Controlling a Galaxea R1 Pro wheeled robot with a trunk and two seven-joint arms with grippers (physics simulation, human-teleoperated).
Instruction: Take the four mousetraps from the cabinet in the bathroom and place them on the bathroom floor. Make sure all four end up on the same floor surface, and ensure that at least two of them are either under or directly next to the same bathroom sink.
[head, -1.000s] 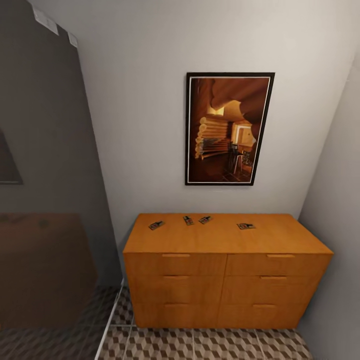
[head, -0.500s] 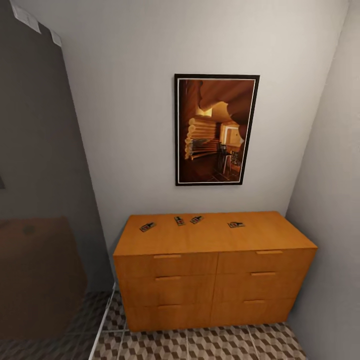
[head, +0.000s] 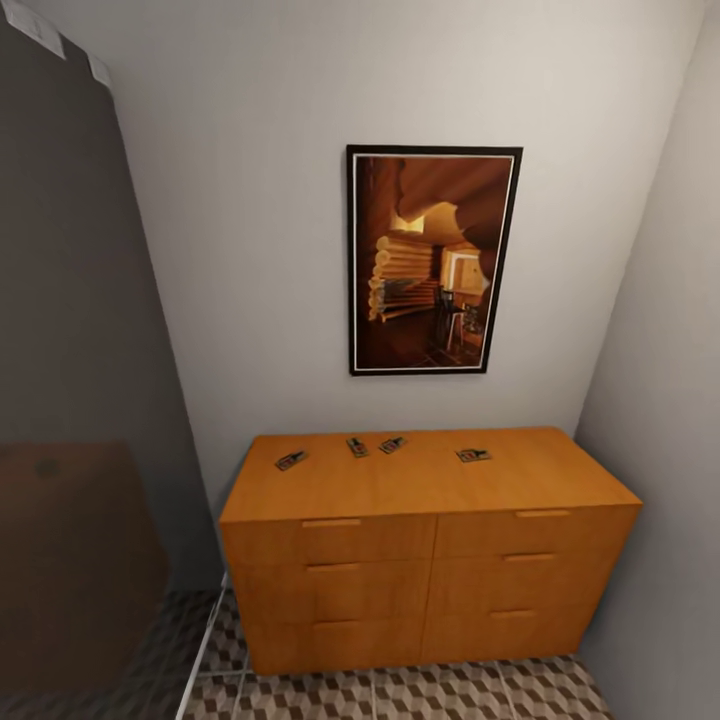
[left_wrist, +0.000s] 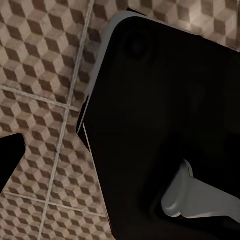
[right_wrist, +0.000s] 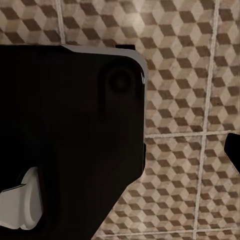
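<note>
The orange-brown cabinet (head: 430, 485) stands against the back wall in the head view. Several mousetraps lie flat on its top near the back edge. One mousetrap (head: 291, 460) is at the left, two (head: 356, 447) (head: 392, 443) sit close together in the middle, and another (head: 473, 455) lies right of centre. All drawers are closed. The cube-patterned bathroom floor (head: 400, 695) runs in front of the cabinet. The left wrist view shows one dark fingertip (left_wrist: 9, 152) over the tiles, and the right wrist view shows another fingertip (right_wrist: 233, 150). The sink is out of view.
A framed picture (head: 432, 260) hangs above the cabinet. A dark grey panel (head: 70, 300) closes the left side, with a dim brown reflection of the cabinet low in it. A pale wall (head: 670, 450) hems in the cabinet's right end. The robot's black body (left_wrist: 165, 125) (right_wrist: 65, 130) hangs over the tiles.
The whole head view has shifted, so the camera has moved: the cabinet now sits a little further left and lower. The mousetraps lie as before.
</note>
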